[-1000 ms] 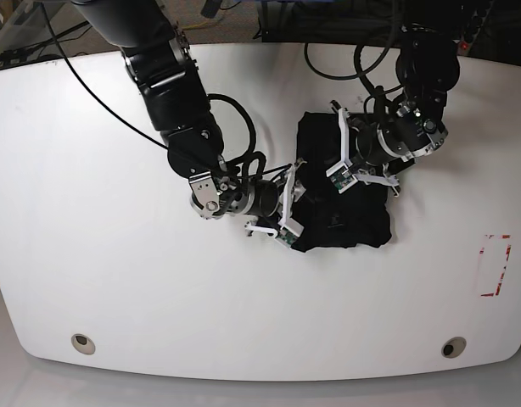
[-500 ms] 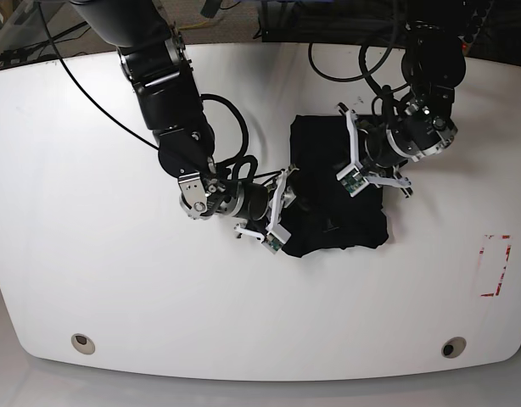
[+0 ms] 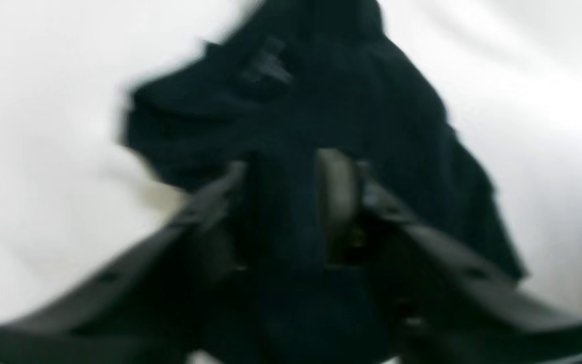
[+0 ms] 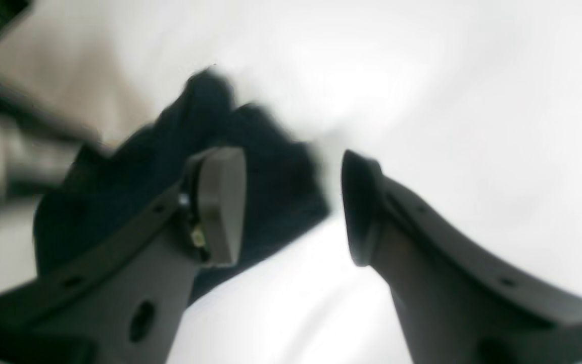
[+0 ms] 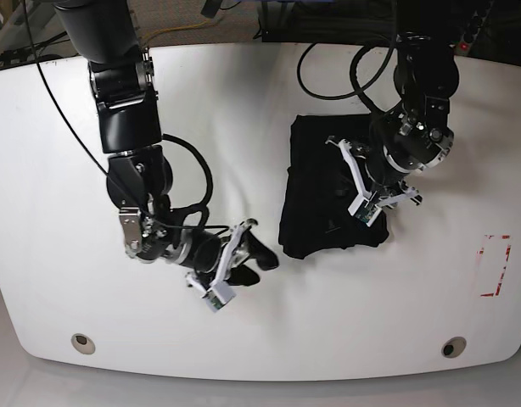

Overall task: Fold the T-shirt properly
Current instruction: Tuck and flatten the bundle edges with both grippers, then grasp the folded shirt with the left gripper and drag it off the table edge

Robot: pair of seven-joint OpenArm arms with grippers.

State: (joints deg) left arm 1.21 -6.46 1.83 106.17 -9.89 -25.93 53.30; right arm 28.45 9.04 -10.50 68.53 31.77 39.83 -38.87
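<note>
T-shirt [image 5: 333,191] lies bunched on the white surface [image 5: 65,153], toward its right edge. Left claw [image 5: 375,182] hovers over the cloth, empty. Right claw [image 4: 293,207] gapes, empty, over bare surface.

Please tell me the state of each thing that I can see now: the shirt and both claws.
T-shirt: folded into a compact block, flat on the table.
Right claw: open, empty, off the shirt.
Left claw: over the shirt; nothing between its fingers.

Right gripper [image 5: 233,270] off the T-shirt [image 5: 324,199]
</note>
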